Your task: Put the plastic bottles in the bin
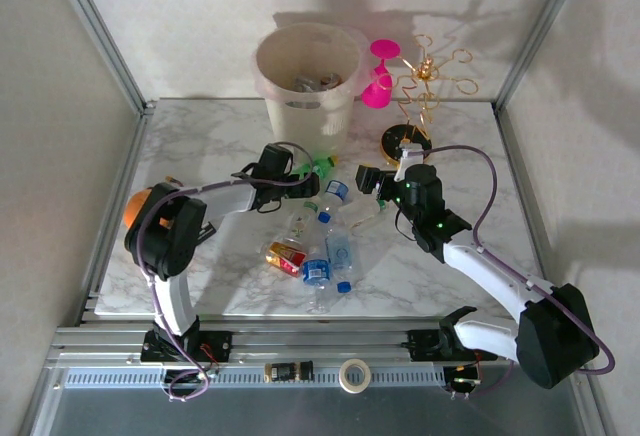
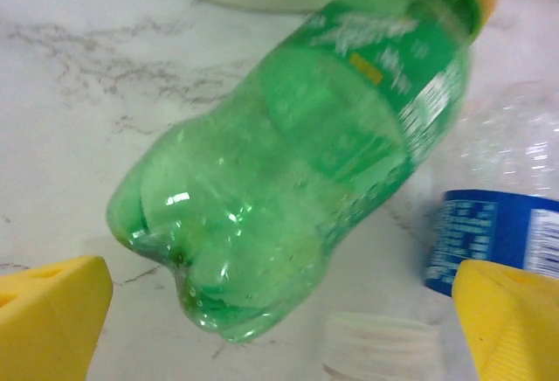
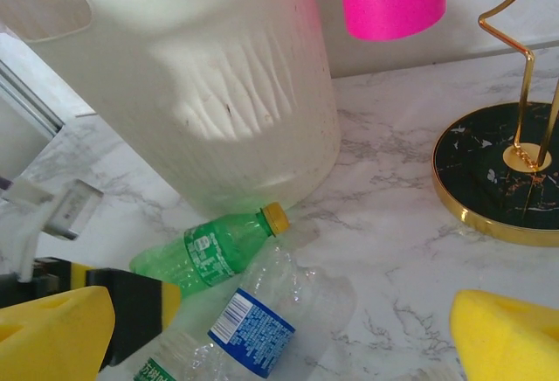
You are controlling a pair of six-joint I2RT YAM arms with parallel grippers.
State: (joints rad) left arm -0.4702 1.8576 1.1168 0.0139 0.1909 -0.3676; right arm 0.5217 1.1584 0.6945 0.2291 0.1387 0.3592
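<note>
Nearest, on the desk [image 1: 200, 266], a cluster of plastic bottles [image 1: 318, 261] lies loose between the two arms. With so many waiting outside, the task looks partway done at best. Just beyond them, the left end effector [image 1: 296, 170] is lined up on a green bottle [image 2: 297, 162] lying on its side. Its yellow fingers [image 2: 48, 315] stand wide open on either side of the bottle's base, holding nothing and, as far as I can see, touching nothing. This reads as the approach to a grasp. The next move would call for easing forward and closing across the body, which is round and thin-walled and may squirm. To the right, the right end effector [image 1: 372, 182] is equally wide open and empty, hovering over a clear blue-labelled bottle [image 3: 262, 320]. Farthest, the bin [image 1: 275, 91] stands just behind the green bottle, with something already inside.
</note>
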